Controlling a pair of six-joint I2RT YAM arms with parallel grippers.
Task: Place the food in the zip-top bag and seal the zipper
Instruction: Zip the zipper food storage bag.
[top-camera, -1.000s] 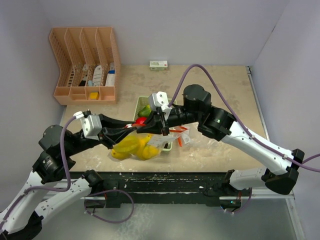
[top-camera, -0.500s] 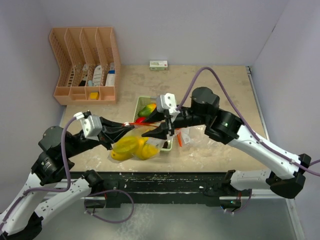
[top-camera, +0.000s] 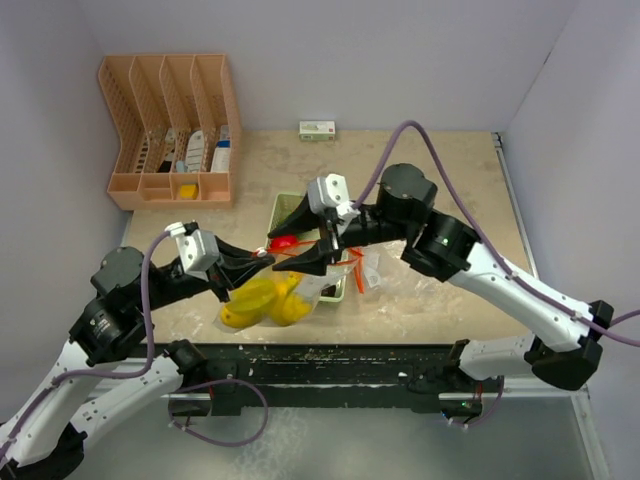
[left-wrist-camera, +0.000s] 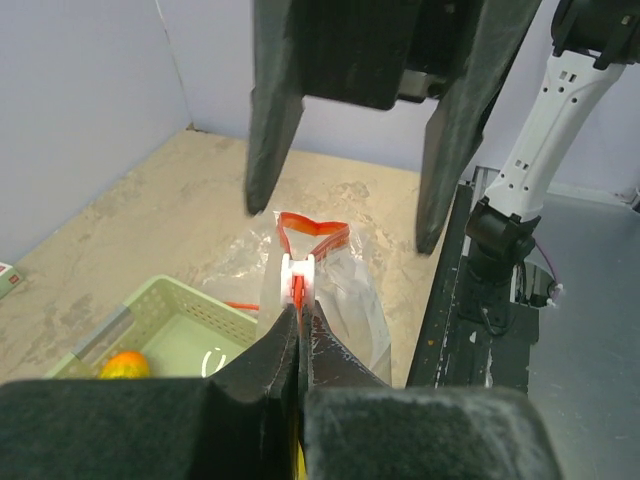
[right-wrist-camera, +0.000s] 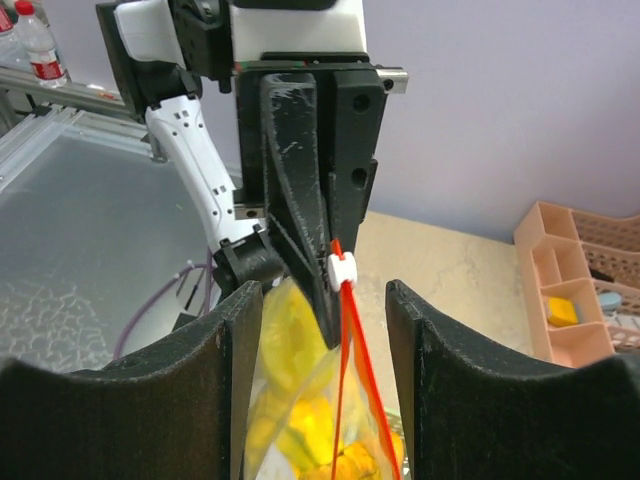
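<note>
**Shifted since half a second ago: left gripper (top-camera: 258, 262), right gripper (top-camera: 285, 243)**

- Movement: the left gripper has been lowered slightly near the pale green plastic tray (left-wrist-camera: 185, 330). The right gripper has risen slightly over the tray, its fingers spread wider.
- Left gripper: clamped on the thin orange-red zipper strip (left-wrist-camera: 325, 228) right at its white slider (right-wrist-camera: 342, 268). Beyond the slider the strip stands in a small open loop.
- Right gripper: parted wide and holding nothing, with one finger on either side of the slider and clear of it.
- Crinkly clear plastic zip-top bag (left-wrist-camera: 350, 290): hangs below the clamped strip by the near table edge, at the tray's near left corner.
- Glossy yellow toy fruit (top-camera: 262, 300): inside the bag, bunched at its bottom.
- Small orange toy fruit (left-wrist-camera: 125, 365): in the tray, outside the bag.
- Peach slotted plastic organiser (top-camera: 170, 130): at the far left corner of the beige speckled table (top-camera: 430, 170), well apart from the bag.
- Small white box (top-camera: 317, 128): against the back wall.
</note>
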